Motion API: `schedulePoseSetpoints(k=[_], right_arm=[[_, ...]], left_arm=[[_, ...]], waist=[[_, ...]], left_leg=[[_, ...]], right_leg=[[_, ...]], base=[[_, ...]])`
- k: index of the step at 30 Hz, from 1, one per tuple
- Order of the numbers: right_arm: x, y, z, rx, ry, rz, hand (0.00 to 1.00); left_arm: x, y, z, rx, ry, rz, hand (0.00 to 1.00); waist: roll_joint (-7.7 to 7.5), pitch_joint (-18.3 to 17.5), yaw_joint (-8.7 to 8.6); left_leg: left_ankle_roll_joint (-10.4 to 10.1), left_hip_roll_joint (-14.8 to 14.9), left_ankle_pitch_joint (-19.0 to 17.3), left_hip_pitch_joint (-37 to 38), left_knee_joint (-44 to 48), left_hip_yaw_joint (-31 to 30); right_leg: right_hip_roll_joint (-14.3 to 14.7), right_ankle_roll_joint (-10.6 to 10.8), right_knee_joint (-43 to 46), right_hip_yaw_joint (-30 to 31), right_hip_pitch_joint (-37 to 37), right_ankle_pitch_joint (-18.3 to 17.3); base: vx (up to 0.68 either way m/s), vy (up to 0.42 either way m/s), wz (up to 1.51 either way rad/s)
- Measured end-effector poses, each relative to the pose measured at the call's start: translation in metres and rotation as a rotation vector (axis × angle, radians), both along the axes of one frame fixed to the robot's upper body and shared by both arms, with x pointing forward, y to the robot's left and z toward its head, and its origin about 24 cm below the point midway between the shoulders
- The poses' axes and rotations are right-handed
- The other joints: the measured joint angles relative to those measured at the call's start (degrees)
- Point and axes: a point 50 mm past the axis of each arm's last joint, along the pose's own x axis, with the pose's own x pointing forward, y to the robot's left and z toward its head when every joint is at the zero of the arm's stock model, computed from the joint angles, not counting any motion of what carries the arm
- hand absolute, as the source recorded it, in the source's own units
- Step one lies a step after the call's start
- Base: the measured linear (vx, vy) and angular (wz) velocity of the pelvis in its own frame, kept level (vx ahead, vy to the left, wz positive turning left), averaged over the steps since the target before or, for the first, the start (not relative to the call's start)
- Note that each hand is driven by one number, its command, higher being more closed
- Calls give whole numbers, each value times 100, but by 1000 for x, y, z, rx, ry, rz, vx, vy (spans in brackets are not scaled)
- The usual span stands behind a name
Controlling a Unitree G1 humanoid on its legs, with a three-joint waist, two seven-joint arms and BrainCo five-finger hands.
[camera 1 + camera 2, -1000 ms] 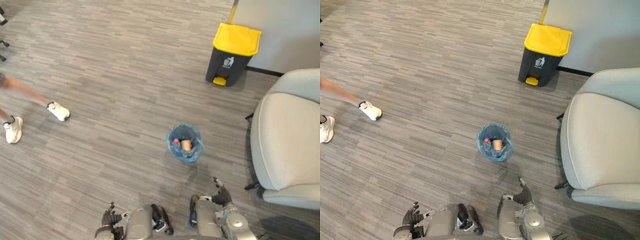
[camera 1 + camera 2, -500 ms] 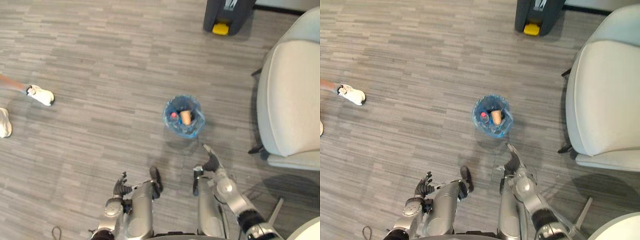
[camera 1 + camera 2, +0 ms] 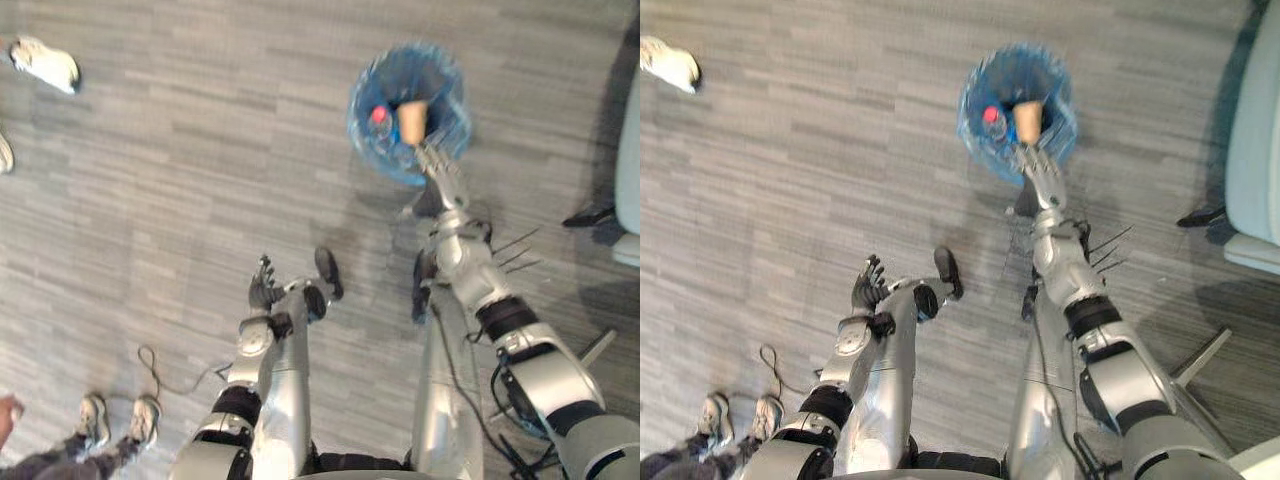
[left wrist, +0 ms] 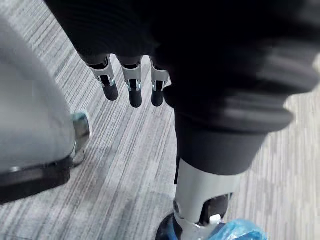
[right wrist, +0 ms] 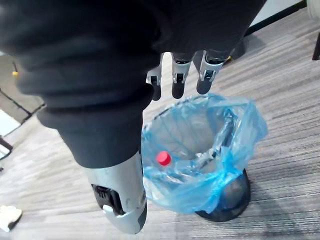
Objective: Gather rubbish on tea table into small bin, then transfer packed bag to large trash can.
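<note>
The small black bin lined with a blue bag (image 3: pixel 362 118) stands on the floor ahead of me. Inside it lie a tan paper cup (image 3: pixel 411 121) and a bottle with a red cap (image 3: pixel 379 115). My right hand (image 3: pixel 441 172) is stretched out to the bag's near rim, fingers straight. In the right wrist view its fingers (image 5: pixel 178 76) hover just above the bag's open mouth (image 5: pixel 235 150), holding nothing. My left hand (image 3: pixel 869 284) hangs low at my side, fingers spread and empty.
A pale armchair (image 3: pixel 1258 150) stands at the right edge, with dark legs near the bin. One white shoe of a person (image 3: pixel 45 62) shows at the top left, and another person's feet (image 3: pixel 95 420) stand at the bottom left. Grey wood-look floor surrounds the bin.
The camera has tipped down and forward, so the yellow-lidded can has left the picture. My right arm has stretched out to the bin's near rim. The left hand stays low.
</note>
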Motion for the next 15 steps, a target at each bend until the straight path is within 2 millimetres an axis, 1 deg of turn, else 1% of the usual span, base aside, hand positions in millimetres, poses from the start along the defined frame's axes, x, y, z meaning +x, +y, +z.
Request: schedulePoseSetpoints(k=[1, 4, 7, 8, 9, 12, 15], right_arm=[[3, 1, 2, -21, 5, -5, 0], [7, -8, 7, -67, 11, -38, 0], [13, -14, 10, -117, 32, -73, 0], [14, -16, 12, -139, 36, -81, 100], [15, -20, 13, -151, 41, -98, 100], [19, -30, 18, -182, 66, -143, 100], [20, -35, 17, -205, 95, -158, 100]], left_arm=[[3, 2, 7, -14, -33, 13, 0], [6, 4, 19, -34, -90, 25, 0], [8, 6, 29, -42, -140, 32, 0], [8, 7, 31, -48, -150, 35, 0], [9, 7, 33, -57, -163, 37, 0], [9, 9, 38, -63, -184, 41, 0], [9, 7, 38, -67, -187, 38, 0]], waist=[[1, 8, 47], [11, 14, 126], [16, 16, 134], [16, 16, 137], [16, 16, 136], [17, 16, 164], [16, 16, 250]], left_leg=[[7, 55, -7, -232, 186, -10], [19, 64, -26, -571, 418, -71], [35, 73, -29, -867, 473, -42], [24, 76, -20, -935, 474, -36], [17, 77, -15, -1008, 473, -12], [-3, 96, 32, -1128, 472, 53], [47, 68, 63, -1138, 460, 85]], right_leg=[[0, -23, 187, -5, -228, -44], [-25, 5, 468, 0, -570, -129], [-117, 5, 606, -26, -865, -163], [-140, 5, 624, -37, -926, -163], [-194, 4, 654, -63, -994, -174], [-228, 21, 689, -47, -1126, -189], [-288, 1, 728, -43, -1160, -209]], base=[[-61, -73, 16], [-44, -46, 12], [-41, -30, 23], [-33, -19, 23], [-22, -11, 24], [-11, -5, 15], [4, 9, 8]])
